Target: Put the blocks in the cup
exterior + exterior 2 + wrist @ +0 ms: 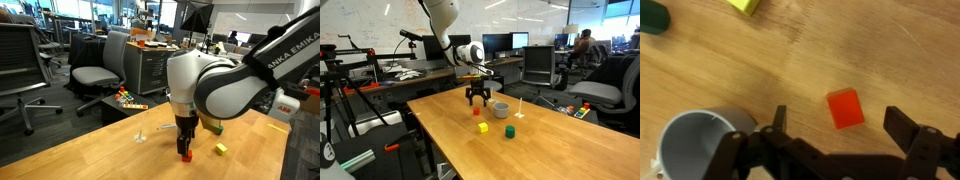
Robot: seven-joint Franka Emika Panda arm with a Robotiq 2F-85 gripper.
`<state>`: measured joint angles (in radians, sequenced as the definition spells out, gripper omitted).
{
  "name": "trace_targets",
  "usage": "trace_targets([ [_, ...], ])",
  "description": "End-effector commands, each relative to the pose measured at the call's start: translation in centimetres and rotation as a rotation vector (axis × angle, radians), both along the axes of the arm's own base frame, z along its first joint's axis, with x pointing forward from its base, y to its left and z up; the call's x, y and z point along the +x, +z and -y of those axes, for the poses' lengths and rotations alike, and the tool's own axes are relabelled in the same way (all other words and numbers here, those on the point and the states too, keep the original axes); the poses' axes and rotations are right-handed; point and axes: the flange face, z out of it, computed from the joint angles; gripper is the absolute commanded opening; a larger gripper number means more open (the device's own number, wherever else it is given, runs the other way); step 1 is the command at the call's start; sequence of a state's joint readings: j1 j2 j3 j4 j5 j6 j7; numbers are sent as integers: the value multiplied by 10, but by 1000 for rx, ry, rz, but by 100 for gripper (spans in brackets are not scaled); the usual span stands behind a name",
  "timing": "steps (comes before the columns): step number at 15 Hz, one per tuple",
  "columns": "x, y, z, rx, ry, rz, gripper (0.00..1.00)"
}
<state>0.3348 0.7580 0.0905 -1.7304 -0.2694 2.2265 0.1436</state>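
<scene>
Red block (845, 108) lies framed by the released claw (835, 113), plain in wrist view

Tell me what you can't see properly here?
Yellow block: cut off by the wrist view's top edge.
Green block: cut off at that view's top-left corner.
Cup: partly cut by the wrist view's bottom edge.
White stick: too small and thin in an exterior view.

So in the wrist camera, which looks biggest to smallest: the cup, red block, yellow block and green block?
1. cup, largest though partly cut off.
2. red block.
The yellow block and green block are both cut off at the top edge, so I cannot rank them.
</scene>
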Motion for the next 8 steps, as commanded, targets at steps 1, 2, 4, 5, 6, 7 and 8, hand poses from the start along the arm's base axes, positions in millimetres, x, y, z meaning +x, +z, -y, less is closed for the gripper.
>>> trace_targets([
  [1,4,3,-8,58,-21,-39,100],
  [2,3,3,-9,58,-25,-36,100],
  [4,3,3,-11,60,-32,-34,100],
  [5,3,2,-10,58,-35,-34,100],
  [6,3,2,-9,53,-35,-30,100],
  [7,3,2,-8,49,-33,-25,98],
  [8,3,1,-7,46,-32,-25,94],
])
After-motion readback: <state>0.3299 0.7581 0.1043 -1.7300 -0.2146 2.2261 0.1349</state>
